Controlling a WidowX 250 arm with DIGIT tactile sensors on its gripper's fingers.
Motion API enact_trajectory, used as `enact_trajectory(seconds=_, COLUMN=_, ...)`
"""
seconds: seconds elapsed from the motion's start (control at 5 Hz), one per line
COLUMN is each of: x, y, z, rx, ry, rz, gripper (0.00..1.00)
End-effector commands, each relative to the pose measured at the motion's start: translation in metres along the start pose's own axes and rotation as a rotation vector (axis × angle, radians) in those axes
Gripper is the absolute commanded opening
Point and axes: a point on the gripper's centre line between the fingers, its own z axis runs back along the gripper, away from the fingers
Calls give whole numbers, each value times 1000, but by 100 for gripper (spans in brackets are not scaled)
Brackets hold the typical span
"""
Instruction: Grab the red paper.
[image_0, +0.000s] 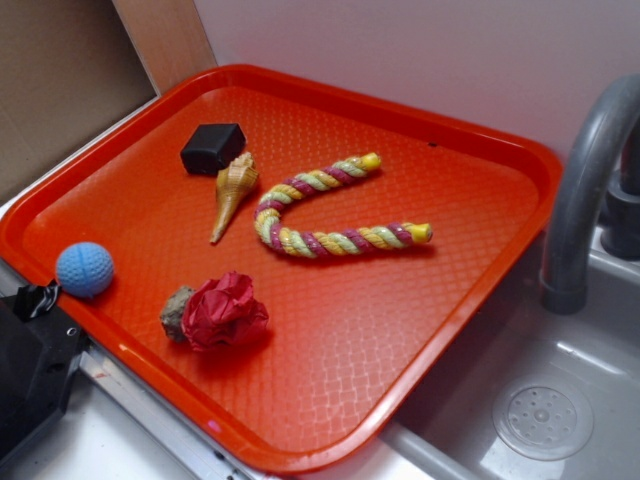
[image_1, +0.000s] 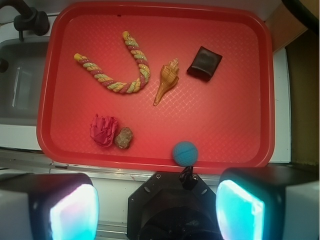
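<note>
I found no readable text, label, brand, number or sign on anything in either view.

- Hand (image_1: 157, 207): two broad fingers, seen in the wrist view at the lower corners, one on each side of the central housing.
- Fingers (image_1: 47, 207): dark grey to black blocky outer shells with rounded corners; inner faces carry pale pads that glow cyan-white and are blurred.
- Central housing (image_1: 167, 210): black, roughly octagonal, matt, with a round recess in its lower part; small pale screws near its upper edge.
- Stub (image_1: 187, 176): short black post rising from the housing's top edge.
- Exterior view: black angular body part (image_0: 30, 365) at the lower left corner, with a glossy black fitting at its top.
</note>
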Motion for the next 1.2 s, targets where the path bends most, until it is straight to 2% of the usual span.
enact_trajectory(seconds=0.0, x=0, y=0, z=0, rx=0, ry=0, rz=0, gripper=100)
enact_trajectory(seconds=0.2, x=10, y=-27, z=-19, rx=-20, ry=-69, rz=-239, gripper=100)
enact_trajectory(seconds=0.4, x=15, y=-63, z=-46, rx=-39, ry=-86, rz=-432, gripper=100)
enact_trajectory(seconds=0.6, x=11, y=-91, z=-73, rx=-14, ry=-63, rz=-558, gripper=100)
enact_trajectory(seconds=0.8, x=10, y=-103, z=-96, rx=-37, ry=-7, rz=-616, gripper=100)
enact_trajectory(seconds=1.0, x=6, y=-109, z=-113, rx=-11, ry=34, rz=-638, gripper=100)
